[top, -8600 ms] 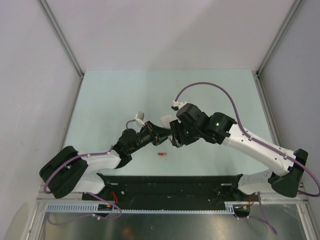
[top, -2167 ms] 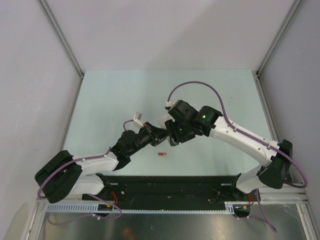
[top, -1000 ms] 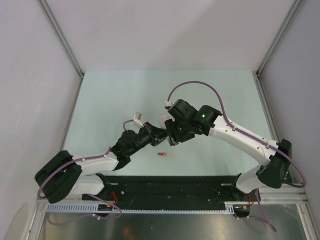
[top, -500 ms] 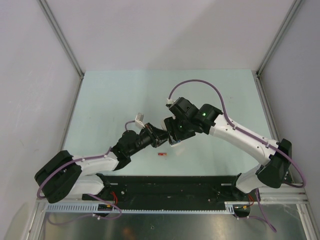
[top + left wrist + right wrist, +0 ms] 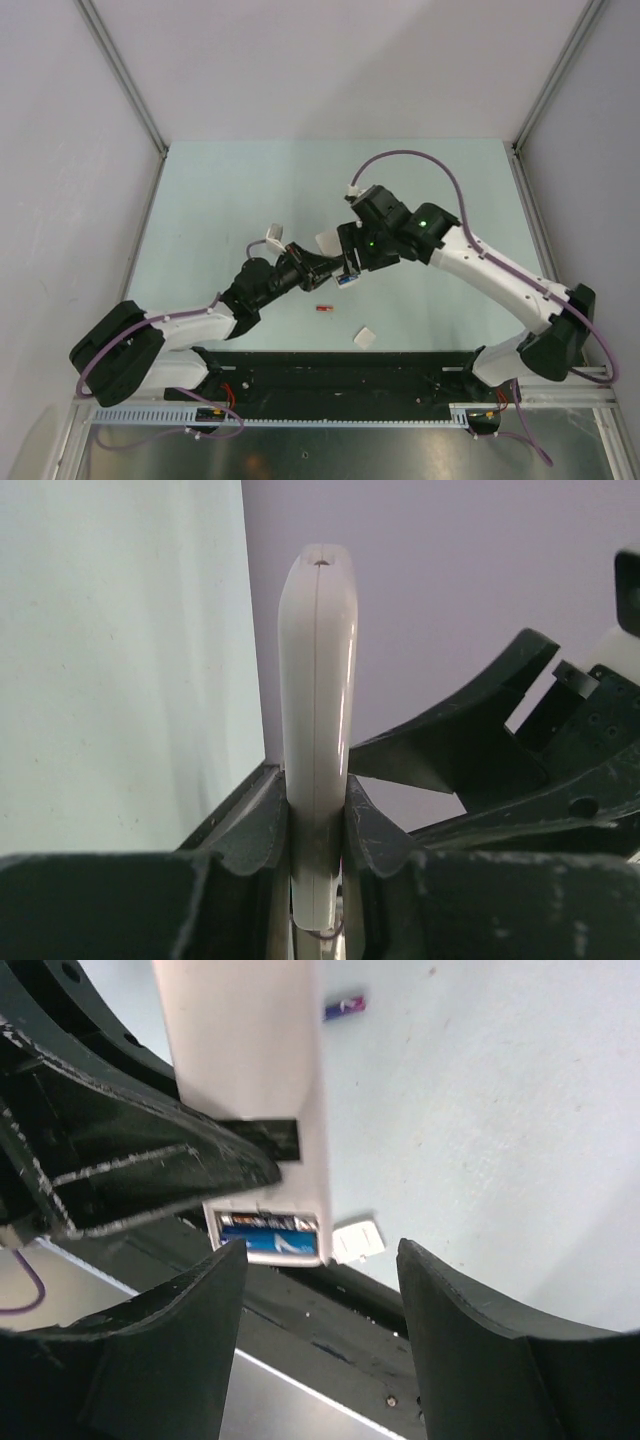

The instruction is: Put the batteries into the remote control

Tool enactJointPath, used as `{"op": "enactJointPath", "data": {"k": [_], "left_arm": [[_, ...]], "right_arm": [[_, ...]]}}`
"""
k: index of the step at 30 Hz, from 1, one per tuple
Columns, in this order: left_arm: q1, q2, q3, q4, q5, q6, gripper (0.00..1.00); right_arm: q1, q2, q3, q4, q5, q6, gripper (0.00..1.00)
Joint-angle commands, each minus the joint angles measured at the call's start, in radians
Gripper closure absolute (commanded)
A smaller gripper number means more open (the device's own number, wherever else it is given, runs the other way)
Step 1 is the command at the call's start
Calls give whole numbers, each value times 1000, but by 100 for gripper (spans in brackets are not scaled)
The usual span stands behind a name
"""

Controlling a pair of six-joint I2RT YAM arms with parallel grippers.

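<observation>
Above mid-table, holding the remote [image 5: 318,680] pinched edge-on in the left gripper [image 5: 318,815], bay uncovered, a blue battery [image 5: 268,1237] seated. Hovering at its 3 o'clock with the right gripper [image 5: 322,1270] spread, empty. Probably left to do: fetching the red battery [image 5: 322,309] at 6 o'clock, seating it, refitting the white cover [image 5: 364,336] at 5 o'clock.

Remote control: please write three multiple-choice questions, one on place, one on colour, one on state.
1. What holds the remote control? A the left gripper; B the right gripper; C neither.
2. The battery inside it is: A green; B blue; C yellow.
3. The right gripper is: A shut on the remote; B shut on a battery; C open.
1 A, it clamps the remote's sides; 2 B, blue shows in the open end; 3 C, its jaws stand apart, gripping nothing.
</observation>
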Motion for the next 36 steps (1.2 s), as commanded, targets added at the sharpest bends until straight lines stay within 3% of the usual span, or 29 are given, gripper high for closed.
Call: {"op": "enactJointPath", "data": {"k": [1, 3, 13, 20, 32, 36], "left_arm": [[44, 2, -6, 61, -4, 4, 100], [45, 5, 6, 61, 8, 24, 100], [60, -12, 20, 91, 92, 56, 100], [60, -41, 32, 92, 118, 102, 100], [60, -19, 69, 92, 174, 110, 97], [60, -6, 89, 92, 184, 107, 90]], "right_arm": [[-38, -153, -31, 84, 45, 15, 33], [-71, -202, -118, 154, 12, 44, 33], [-216, -408, -510, 637, -460, 263, 30], [-249, -417, -651, 893, -598, 360, 32], [-292, -322, -728, 1095, -726, 412, 53], [-298, -281, -729, 1158, -772, 438, 69]]}}
